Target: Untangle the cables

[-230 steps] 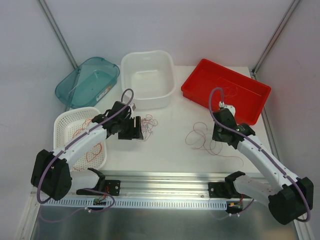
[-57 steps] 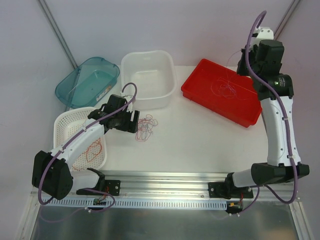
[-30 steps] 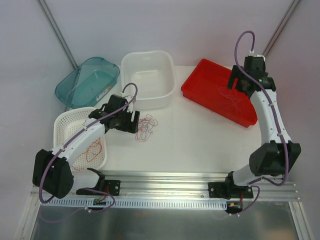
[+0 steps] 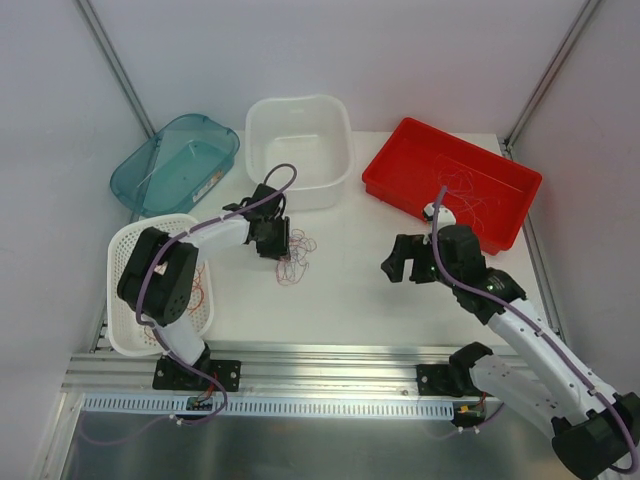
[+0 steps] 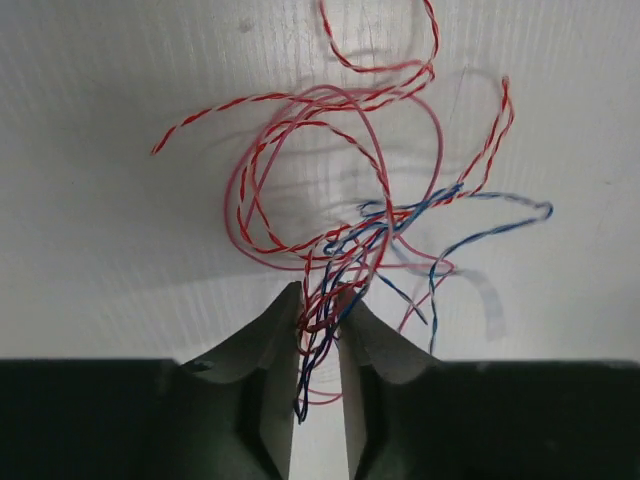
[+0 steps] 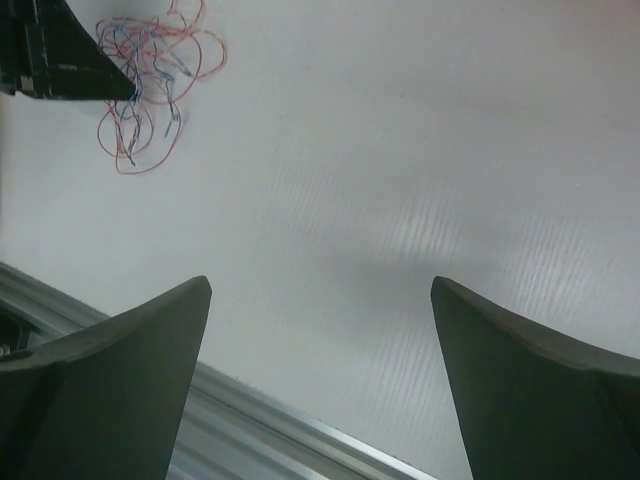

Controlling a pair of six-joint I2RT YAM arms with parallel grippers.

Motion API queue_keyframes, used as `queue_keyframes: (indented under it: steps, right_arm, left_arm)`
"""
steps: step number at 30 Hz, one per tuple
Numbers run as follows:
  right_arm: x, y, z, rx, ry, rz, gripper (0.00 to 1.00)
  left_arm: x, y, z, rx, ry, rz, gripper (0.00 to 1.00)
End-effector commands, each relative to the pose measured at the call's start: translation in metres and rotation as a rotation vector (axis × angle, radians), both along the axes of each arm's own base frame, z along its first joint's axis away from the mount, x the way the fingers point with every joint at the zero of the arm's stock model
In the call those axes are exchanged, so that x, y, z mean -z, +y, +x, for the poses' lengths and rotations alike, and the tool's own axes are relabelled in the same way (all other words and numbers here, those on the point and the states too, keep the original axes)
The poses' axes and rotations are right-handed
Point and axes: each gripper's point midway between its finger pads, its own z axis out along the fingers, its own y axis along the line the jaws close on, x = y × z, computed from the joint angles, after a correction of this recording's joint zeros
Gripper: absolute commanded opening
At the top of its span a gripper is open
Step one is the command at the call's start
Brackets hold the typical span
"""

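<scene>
On your white counter (image 4: 350, 290), the right jaws stand wide apart, holding nothing. Your left jaws are pinched on a few strands of the cables (image 5: 340, 200), a loose red and blue tangle lying near the white tub (image 4: 297, 150).

White table (image 4: 360, 290) from above. Along the back, left to right: teal bin (image 4: 125, 185), white tub (image 4: 300, 197), red tray (image 4: 395, 190), set askew. At the left edge, nearer the front, a white basket (image 4: 125, 240). Just in front of the tub, loose on the bare top, tangled red and blue cables (image 4: 293, 258).
</scene>
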Motion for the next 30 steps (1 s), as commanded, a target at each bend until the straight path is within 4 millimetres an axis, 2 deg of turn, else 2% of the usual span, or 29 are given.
queue_keyframes:
  steps: [1,2,5,8,9,10,12,15,19,20,22,24,25,30]
  right_arm:
    - [-0.002,0.02,-0.007,-0.032,-0.027,0.104,0.97]
    - [0.007,0.023,-0.011,-0.033,-0.006,0.114,0.97]
    - [0.012,0.042,-0.014,-0.081,-0.005,0.171,0.98]
    - [0.019,0.062,-0.017,-0.119,0.012,0.222,0.99]
    - [0.017,0.073,-0.019,-0.139,0.005,0.251,0.99]
    - [0.019,0.078,-0.02,-0.149,0.009,0.259,0.99]
    - [0.019,0.094,-0.023,-0.184,0.008,0.283,0.99]
    - [0.026,0.108,-0.023,-0.197,0.01,0.29,0.94]
    - [0.04,0.115,-0.021,-0.143,0.048,0.327,0.84]
    - [0.036,0.119,-0.017,-0.14,0.032,0.354,0.82]
    - [0.042,0.123,-0.015,-0.121,0.052,0.368,0.76]
    - [0.038,0.131,-0.011,-0.113,0.055,0.412,0.72]
    - [0.042,0.133,-0.01,-0.109,0.064,0.413,0.71]
    - [0.033,0.152,0.0,-0.117,0.06,0.47,0.67]
  left_arm:
    - [-0.013,-0.015,0.014,-0.046,-0.039,-0.049,0.16]
    - [-0.015,-0.018,0.013,-0.056,-0.04,-0.064,0.11]
    - [-0.025,-0.03,0.004,-0.086,-0.041,-0.106,0.03]
    - [-0.035,-0.043,-0.011,-0.137,-0.027,-0.163,0.0]
    - [-0.043,-0.047,-0.013,-0.181,-0.024,-0.201,0.0]
    - [-0.041,-0.05,-0.021,-0.191,-0.008,-0.213,0.0]
    - [-0.049,-0.057,-0.027,-0.227,-0.007,-0.277,0.0]
    - [-0.062,-0.065,-0.038,-0.248,-0.008,-0.349,0.0]
    - [-0.082,-0.073,-0.041,-0.252,-0.052,-0.443,0.0]
    - [-0.089,-0.073,-0.042,-0.255,-0.064,-0.461,0.0]
    - [-0.09,-0.072,-0.045,-0.259,-0.066,-0.471,0.0]
    - [-0.094,-0.072,-0.046,-0.264,-0.073,-0.489,0.0]
    - [-0.095,-0.073,-0.048,-0.26,-0.07,-0.497,0.0]
    - [-0.097,-0.075,-0.053,-0.253,-0.07,-0.52,0.0]
